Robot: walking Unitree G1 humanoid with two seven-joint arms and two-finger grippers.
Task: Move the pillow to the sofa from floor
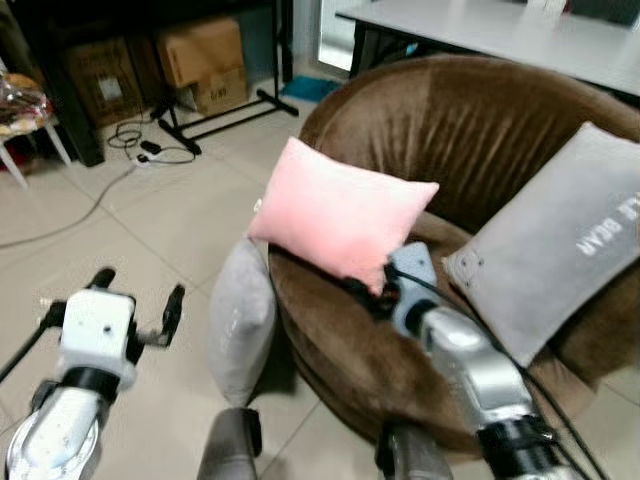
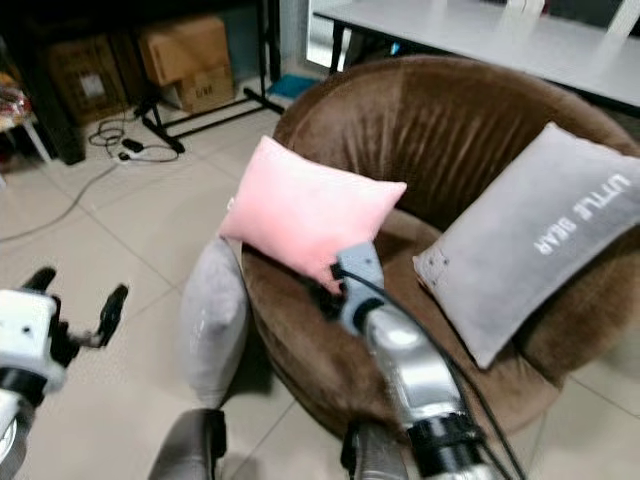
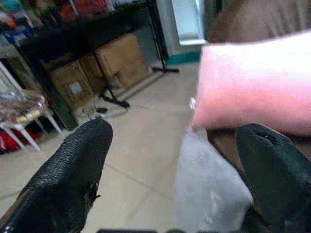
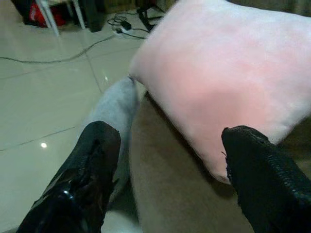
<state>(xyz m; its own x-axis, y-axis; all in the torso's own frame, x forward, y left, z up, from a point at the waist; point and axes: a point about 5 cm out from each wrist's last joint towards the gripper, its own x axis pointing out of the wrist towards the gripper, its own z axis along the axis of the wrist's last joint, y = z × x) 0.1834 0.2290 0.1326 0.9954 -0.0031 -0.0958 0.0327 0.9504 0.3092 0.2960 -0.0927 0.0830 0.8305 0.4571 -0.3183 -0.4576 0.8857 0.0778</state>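
Observation:
A pink pillow (image 1: 340, 215) lies tilted on the front left of the round brown sofa (image 1: 440, 130), with one end past the seat's edge. My right gripper (image 1: 372, 290) is just below the pillow's lower corner and stands open, its fingers (image 4: 92, 165) spread wide, the pillow (image 4: 228, 82) ahead of them and not clamped. A grey pillow (image 1: 240, 320) stands on the floor, leaning against the sofa's front. My left gripper (image 1: 138, 295) hovers open over the tiles to the left of that grey pillow (image 3: 209, 189).
A larger grey pillow with white lettering (image 1: 555, 245) leans on the sofa's right side. Cardboard boxes (image 1: 205, 60), a black stand and cables (image 1: 140, 145) sit at the back left. A grey table (image 1: 500, 30) stands behind the sofa.

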